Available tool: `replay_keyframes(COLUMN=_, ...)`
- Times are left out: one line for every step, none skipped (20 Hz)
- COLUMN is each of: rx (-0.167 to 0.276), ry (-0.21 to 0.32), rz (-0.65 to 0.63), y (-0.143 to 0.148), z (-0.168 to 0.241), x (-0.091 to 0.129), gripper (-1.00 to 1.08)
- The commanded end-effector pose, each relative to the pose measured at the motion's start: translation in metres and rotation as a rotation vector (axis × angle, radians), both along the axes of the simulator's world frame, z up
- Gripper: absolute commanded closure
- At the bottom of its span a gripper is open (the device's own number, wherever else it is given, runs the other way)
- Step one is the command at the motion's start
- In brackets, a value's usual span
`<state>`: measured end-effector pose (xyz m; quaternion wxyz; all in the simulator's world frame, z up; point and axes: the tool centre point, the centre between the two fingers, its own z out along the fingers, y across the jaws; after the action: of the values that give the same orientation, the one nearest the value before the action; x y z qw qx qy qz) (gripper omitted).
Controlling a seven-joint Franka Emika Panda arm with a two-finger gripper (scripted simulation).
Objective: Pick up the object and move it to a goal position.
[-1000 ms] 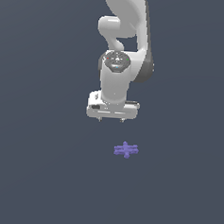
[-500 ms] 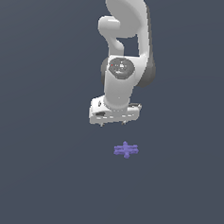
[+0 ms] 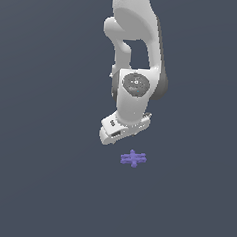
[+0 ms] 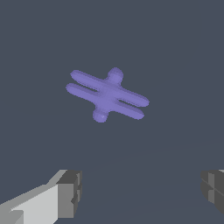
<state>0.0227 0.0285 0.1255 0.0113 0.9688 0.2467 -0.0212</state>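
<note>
Purple-blue against a flat dark grey floor, the object [image 3: 133, 158] is a small jack-like piece of two thin parallel bars crossed by a shorter one, and it lies flat and alone. In the exterior view we see it near the centre, with our white gripper [image 3: 120, 133] hanging just above it at about eleven o'clock, close but not touching. The arm rises from the gripper toward twelve o'clock and its upper part is cut off by the frame edge. In the wrist view the object [image 4: 107, 94] sits well ahead of our two grey finger pads [image 4: 70, 193], which stand far apart with nothing between them, so the jaws are spread wide and empty. We judge the task to be at its approach stage: nothing is grasped, nothing is lifted, and the object rests on the floor. What remains, as we read it, is to bring the spread fingers down around the bars, close on them, lift, and carry the piece to the goal. We cannot see any goal marker in either view, so where the piece must go is unknown to us. In the exterior view the fingertips are hidden under the tilted gripper body, and in the wrist view the far pad is partly cut off at the edge.
</note>
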Motion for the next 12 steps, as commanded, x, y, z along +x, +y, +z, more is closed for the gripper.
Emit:
replay_keyframes(rx=0.003, ry=-0.001, rz=0.081, y=0.006, z=-0.006, x=0.006, gripper=-0.92)
replay_keyframes(rx=0.005, ry=-0.001, rz=0.113, y=0.008, z=-0.008, x=0.008, gripper=-0.92)
replay_keyframes(rx=0.006, ry=-0.001, rz=0.144, y=0.01, z=-0.011, x=0.01, gripper=-0.92)
replay_keyframes(rx=0.008, ry=-0.002, rz=0.176, y=0.012, z=-0.013, x=0.012, gripper=-0.92)
replay_keyframes(rx=0.009, ry=-0.002, rz=0.207, y=0.015, z=-0.015, x=0.014, gripper=-0.92)
replay_keyframes(rx=0.011, ry=-0.003, rz=0.239, y=0.017, z=-0.018, x=0.016, gripper=-0.92)
replay_keyframes(rx=0.013, ry=-0.003, rz=0.27, y=0.019, z=-0.02, x=0.018, gripper=-0.92)
replay_keyframes(rx=0.014, ry=-0.004, rz=0.301, y=0.021, z=-0.023, x=0.02, gripper=-0.92)
replay_keyframes(rx=0.016, ry=-0.005, rz=0.333, y=0.024, z=-0.025, x=0.022, gripper=-0.92)
replay_keyframes(rx=0.018, ry=-0.005, rz=0.364, y=0.026, z=-0.027, x=0.024, gripper=-0.92)
replay_keyframes(rx=0.02, ry=-0.006, rz=0.395, y=0.028, z=-0.03, x=0.026, gripper=-0.92)
replay_keyframes(rx=0.022, ry=-0.007, rz=0.426, y=0.031, z=-0.032, x=0.028, gripper=-0.92)
